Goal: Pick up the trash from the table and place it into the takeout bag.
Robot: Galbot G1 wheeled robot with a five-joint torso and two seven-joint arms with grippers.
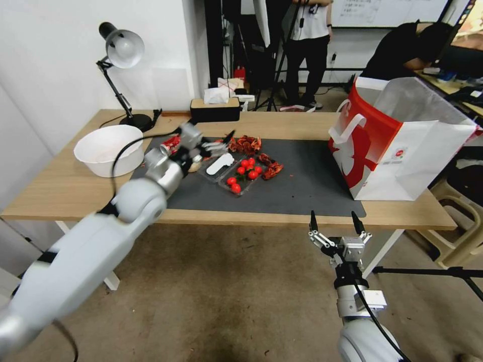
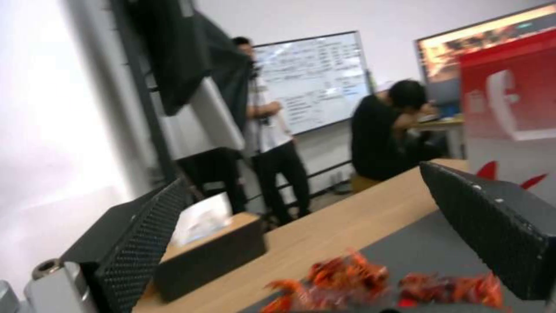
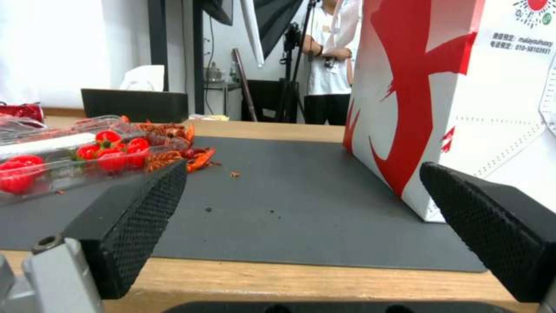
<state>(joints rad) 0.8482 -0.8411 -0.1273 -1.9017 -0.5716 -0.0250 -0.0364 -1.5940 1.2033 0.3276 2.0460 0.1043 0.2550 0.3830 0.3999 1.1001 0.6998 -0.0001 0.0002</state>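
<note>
Right pincer (image 1: 336, 224) nearest, spread wide and empty, hanging off the worktop (image 1: 60, 188) front edge. Left pincer (image 1: 219, 143) next, jaws spread with nothing between, over the mat's (image 1: 302, 186) left part. Trash on the mat: clear tray (image 1: 236, 176) of red round fruit, long axis running front-left to back-right; probably light, thin, springy, best pinched at a rim. Red shell scraps (image 1: 246, 145) behind look brittle and loose. Takeout bag (image 1: 402, 146) far right, upright, mouth open upward.
</note>
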